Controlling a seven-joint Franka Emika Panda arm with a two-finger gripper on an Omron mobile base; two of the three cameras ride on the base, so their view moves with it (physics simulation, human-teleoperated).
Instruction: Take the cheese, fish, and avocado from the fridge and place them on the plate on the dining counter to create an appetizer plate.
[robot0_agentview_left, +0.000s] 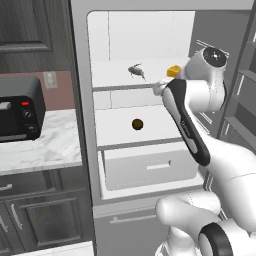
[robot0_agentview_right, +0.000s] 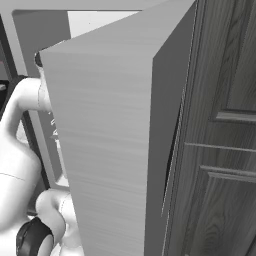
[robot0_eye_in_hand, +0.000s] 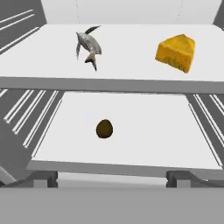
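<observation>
The fridge (robot0_agentview_left: 82, 100) stands open, its white shelves facing me. On the upper shelf a grey-brown fish (robot0_eye_in_hand: 89, 46) (robot0_agentview_left: 136, 71) lies to the left and a yellow-orange cheese (robot0_eye_in_hand: 176, 52) (robot0_agentview_left: 174, 71) wedge sits to the right. One shelf lower, near its middle, rests the dark avocado (robot0_eye_in_hand: 104, 129) (robot0_agentview_left: 137, 124). My gripper (robot0_eye_in_hand: 113, 178) hovers in front of the shelves, level with the upper one, open, with nothing between its fingers. The white arm hides the right part of the shelves in the left base view. The plate and the dining counter are out of view.
A white drawer (robot0_agentview_left: 150, 167) sits under the lower shelf. Left of the fridge, a black oven (robot0_agentview_left: 17, 110) stands on a marble worktop (robot0_agentview_left: 50, 145) over dark cabinets. The open grey fridge door (robot0_agentview_right: 110, 140) looms close on my right, beside a dark cupboard (robot0_agentview_right: 225, 125).
</observation>
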